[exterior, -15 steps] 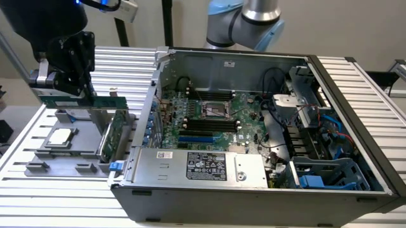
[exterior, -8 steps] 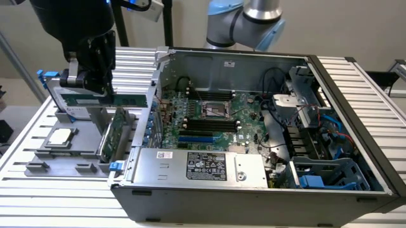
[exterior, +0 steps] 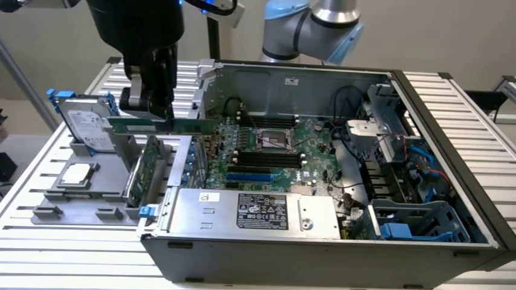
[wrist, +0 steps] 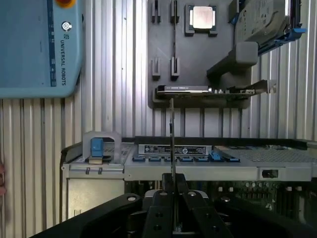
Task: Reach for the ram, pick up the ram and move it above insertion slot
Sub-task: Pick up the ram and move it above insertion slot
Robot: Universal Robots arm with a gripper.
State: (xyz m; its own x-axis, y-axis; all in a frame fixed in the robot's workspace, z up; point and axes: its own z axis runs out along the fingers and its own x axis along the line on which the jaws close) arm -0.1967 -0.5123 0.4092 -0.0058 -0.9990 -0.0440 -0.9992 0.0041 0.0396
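My black gripper (exterior: 149, 115) is shut on the ram (exterior: 165, 125), a thin green stick held level in the air. It hangs over the case's wall on the exterior view's left, above the grey holder. In the wrist view the ram (wrist: 172, 144) shows edge-on as a thin line rising from between my fingers (wrist: 161, 206). The black insertion slots (exterior: 266, 158) lie parallel on the motherboard, lower and toward the exterior view's right of the ram, with a blue slot (exterior: 250, 177) beside them.
A taller green expansion card (exterior: 145, 172) stands in the grey holder (exterior: 81, 199) below the ram, with a hard drive (exterior: 84, 124) and a CPU (exterior: 75, 174) nearby. The power supply (exterior: 250, 211) fills the left part of the case's front. A blue teach pendant (wrist: 34, 44) lies on the slatted table.
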